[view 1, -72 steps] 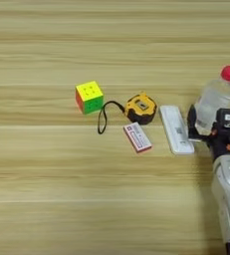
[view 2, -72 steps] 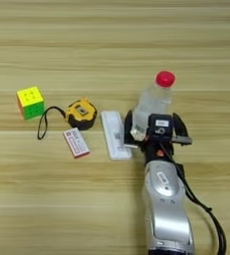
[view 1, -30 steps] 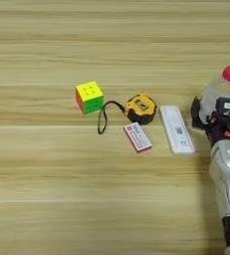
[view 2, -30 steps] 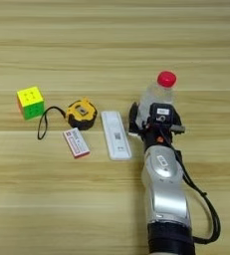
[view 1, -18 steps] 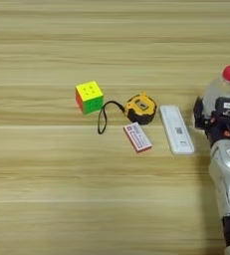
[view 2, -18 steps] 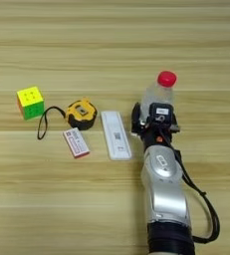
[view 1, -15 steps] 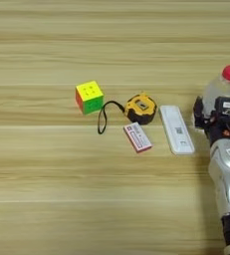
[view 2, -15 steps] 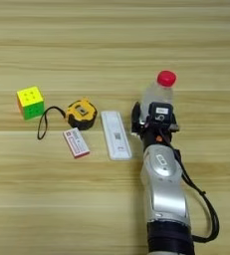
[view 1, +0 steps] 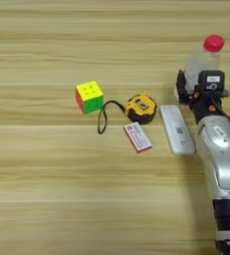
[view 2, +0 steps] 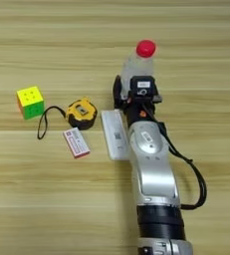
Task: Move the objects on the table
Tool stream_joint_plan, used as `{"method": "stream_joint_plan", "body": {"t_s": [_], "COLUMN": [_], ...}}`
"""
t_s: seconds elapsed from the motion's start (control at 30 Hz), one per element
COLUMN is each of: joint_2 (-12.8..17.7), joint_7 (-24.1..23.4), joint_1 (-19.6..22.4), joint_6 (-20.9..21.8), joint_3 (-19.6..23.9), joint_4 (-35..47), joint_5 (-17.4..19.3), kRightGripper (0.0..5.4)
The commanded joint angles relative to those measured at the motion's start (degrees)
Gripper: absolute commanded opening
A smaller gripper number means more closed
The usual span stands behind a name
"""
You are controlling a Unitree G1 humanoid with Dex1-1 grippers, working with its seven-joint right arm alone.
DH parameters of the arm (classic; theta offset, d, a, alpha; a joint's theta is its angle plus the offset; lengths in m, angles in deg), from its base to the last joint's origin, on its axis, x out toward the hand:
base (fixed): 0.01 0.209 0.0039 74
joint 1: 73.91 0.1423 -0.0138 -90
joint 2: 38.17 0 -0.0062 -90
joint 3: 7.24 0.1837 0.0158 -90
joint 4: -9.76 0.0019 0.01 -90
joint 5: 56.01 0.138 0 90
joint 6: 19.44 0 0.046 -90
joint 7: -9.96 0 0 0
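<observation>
My gripper (view 2: 134, 88) sits at the base of the bottle (view 2: 138, 63), which it holds upright off the table with its red cap (view 2: 146, 48) on. The bottle is clear, and I can't tell whether there is anything inside. One black finger (view 2: 117, 92) shows on the left flank of the bottle's lower body; the other side is hidden behind the wrist block.

Just left of my forearm (view 2: 151, 169) lies the flat white device (view 2: 114, 134), running lengthwise beside the arm, close to it, though I can't say if they touch. Further left from the gripper is the tape measure (view 2: 81, 112), its black strap (view 2: 41, 125) looping off to the left. The white-red box (view 2: 76, 142) lies flat just nearer me than the tape measure. The cube (view 2: 30, 102) is the farthest thing to the gripper's left, yellow face up, well apart from the arm.

Everything but the lifted bottle rests on the table (view 1: 47, 199), light wood grain with horizontal plank lines; it fills both views, so nothing of the room shows
</observation>
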Motion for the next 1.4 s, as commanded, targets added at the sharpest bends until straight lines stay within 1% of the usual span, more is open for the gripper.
{"method": "stream_joint_plan", "body": {"t_s": [0.03, 0.13, 0.27, 0.43, 0.5, 0.63, 0.8, 1.03, 1.4], "joint_2": [-1.9, -3.8, -6.7, -9.8, -10.7, -12.7, -14.0, -14.8, -15.5], "joint_7": [1.0, 1.9, 3.7, 5.2, 5.4, 6.0, 6.3, 6.2, 5.9], "joint_1": [6.0, 5.6, 4.4, 3.7, 3.6, 2.1, 0.5, -0.4, -0.9], "joint_6": [-0.7, -2.7, -4.5, -5.9, -6.2, -5.7, -4.6, -1.9, 1.9], "joint_3": [-3.8, -6.7, -12.6, -18.6, -20.2, -25.4, -30.0, -33.3, -33.8], "joint_4": [7.7, 10.1, 12.8, 13.1, 12.8, 11.2, 8.2, 3.5, -2.6], "joint_5": [0.2, 0.6, 0.0, -0.4, -0.6, -1.5, -2.0, -1.7, -0.2], "kRightGripper": [3.17, 3.17, 3.17, 3.17, 3.17, 3.16, 3.16, 3.16, 3.16]}}
